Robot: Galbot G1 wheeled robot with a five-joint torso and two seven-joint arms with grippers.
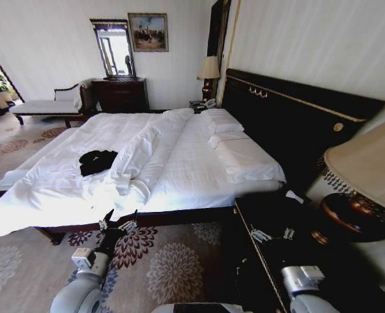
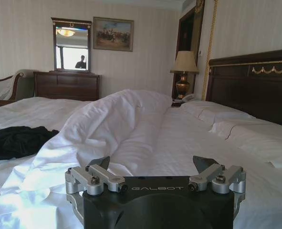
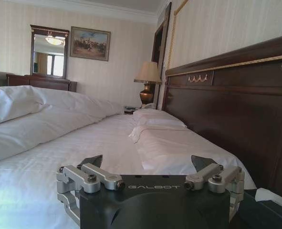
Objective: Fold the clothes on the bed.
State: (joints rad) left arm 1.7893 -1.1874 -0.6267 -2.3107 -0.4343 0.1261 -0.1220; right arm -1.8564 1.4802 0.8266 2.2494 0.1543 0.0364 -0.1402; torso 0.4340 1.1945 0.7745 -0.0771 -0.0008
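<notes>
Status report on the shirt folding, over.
Left gripper and right gripper open, empty, short of the bed. Black T-shirt crumpled, unfolded. Bunched duvet ridge beside it.

The clothes [image 1: 97, 161], one black garment, lie crumpled in a loose heap on the bed [image 1: 179, 163], at about nine o'clock from the mattress's middle, just beside a rumpled ridge of white duvet. The bed is large and white-sheeted, with a dark headboard at three o'clock.

The bed [image 1: 179, 176] carries a rumpled white duvet [image 1: 137, 160] ridged along its middle. A crumpled black T-shirt [image 1: 97, 161] lies on the sheet beside that ridge, and white pillows [image 1: 221, 121] rest against the headboard edge.
</notes>
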